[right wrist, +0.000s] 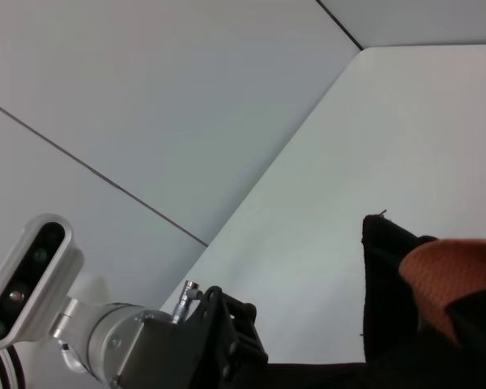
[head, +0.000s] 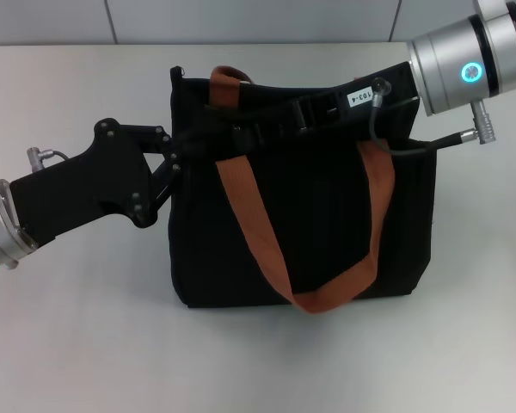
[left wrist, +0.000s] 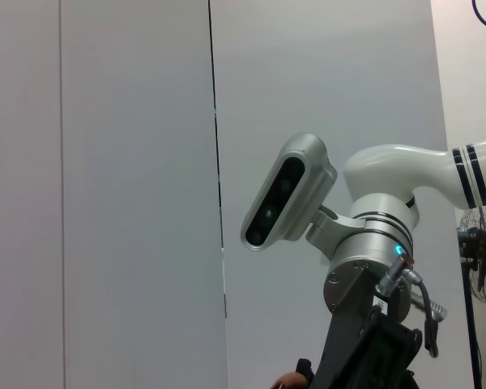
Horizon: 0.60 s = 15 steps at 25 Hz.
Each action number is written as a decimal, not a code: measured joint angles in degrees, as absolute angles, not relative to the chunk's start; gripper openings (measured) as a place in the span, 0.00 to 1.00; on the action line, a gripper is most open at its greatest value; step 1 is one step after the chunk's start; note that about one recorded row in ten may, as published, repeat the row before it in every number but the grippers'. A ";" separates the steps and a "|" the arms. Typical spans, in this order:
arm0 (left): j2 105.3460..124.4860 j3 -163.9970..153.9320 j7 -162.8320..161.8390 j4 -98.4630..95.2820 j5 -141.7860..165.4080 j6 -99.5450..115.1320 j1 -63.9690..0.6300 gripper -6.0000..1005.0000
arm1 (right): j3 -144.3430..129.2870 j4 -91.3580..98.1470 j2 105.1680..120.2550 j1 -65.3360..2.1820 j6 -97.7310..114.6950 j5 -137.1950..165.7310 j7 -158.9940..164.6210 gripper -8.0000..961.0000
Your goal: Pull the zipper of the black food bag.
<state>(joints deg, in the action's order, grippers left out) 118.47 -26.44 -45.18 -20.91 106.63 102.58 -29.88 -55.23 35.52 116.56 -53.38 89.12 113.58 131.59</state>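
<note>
The black food bag (head: pixel 327 232) stands upright near the middle of the white bench (head: pixel 77 327), its two orange-brown straps (head: pixel 258 232) draped down the front panel and meeting in a loop near the bottom edge. Both arms reach in over the bag's upper edge from opposite sides. The left pincer (head: pixel 208 138) comes from the bag's left end, its black linkage lying against the top corner of the fabric; its tips merge with the dark cloth, and though they are closed, I cannot tell whether they are closed on anything. The right pincer (head: pixel 267 129) stretches along the top of the bag from the right, its long black body lying over the zip line, and its tips are likewise lost against the black material, probably close to the left pincer's. The zipper pull itself is not visible in any view. In the right wrist view the bag's corner (right wrist: pixel 389 243) and a strap (right wrist: pixel 454 275) show, with the left arm (right wrist: pixel 170 348) just beside them.
</note>
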 joint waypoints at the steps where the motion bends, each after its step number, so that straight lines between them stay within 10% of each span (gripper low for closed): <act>1: 118.47 -26.45 -45.18 -20.91 106.63 102.58 -29.88 0.05 | -55.24 35.52 116.60 -53.42 88.97 113.67 131.55 0.23; 15: 118.56 -26.48 -45.14 -20.92 106.61 102.66 -29.72 0.05 | -56.87 38.07 116.54 -52.26 86.44 114.70 131.09 0.02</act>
